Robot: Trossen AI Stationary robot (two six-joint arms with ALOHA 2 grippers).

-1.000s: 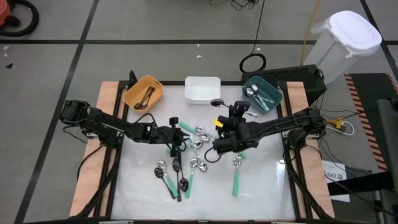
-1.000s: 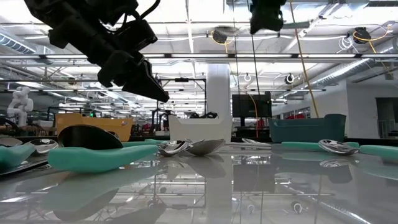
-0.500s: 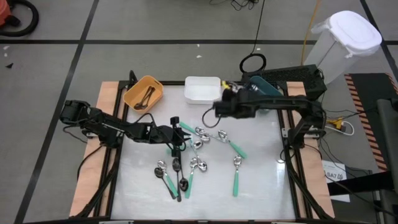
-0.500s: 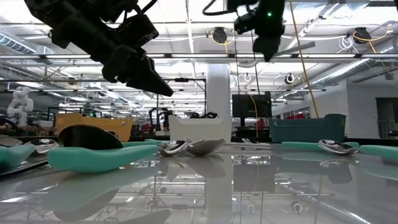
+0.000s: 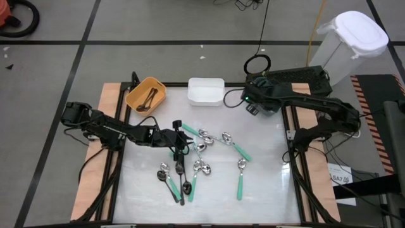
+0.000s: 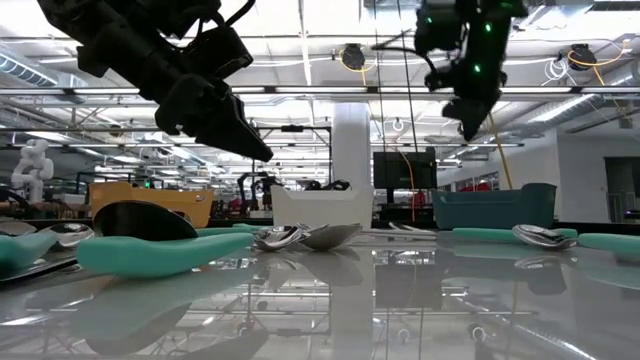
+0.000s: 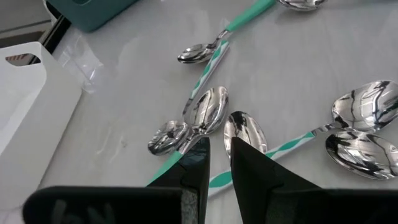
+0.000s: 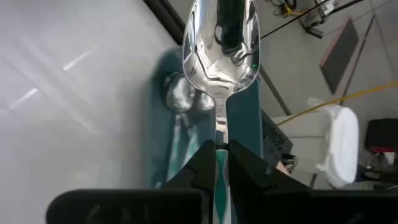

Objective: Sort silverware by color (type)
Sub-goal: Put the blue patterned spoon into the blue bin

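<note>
1. Mint-handled spoon (image 8: 219,56): pinched by its handle in the right gripper (image 8: 219,154), above the teal bin (image 8: 244,118) at the table's 1 o'clock corner.
2. Risk: thin hold; the spoon may swivel and drop outside the bin.
3. Left gripper (image 7: 216,152): fingers nearly together, apparently empty, above the loose spoons (image 5: 201,166) mid-table; if lowered, it may scatter them.

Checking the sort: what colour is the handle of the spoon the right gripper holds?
Mint green, seen best in the right wrist view: spoon, right gripper.
</note>
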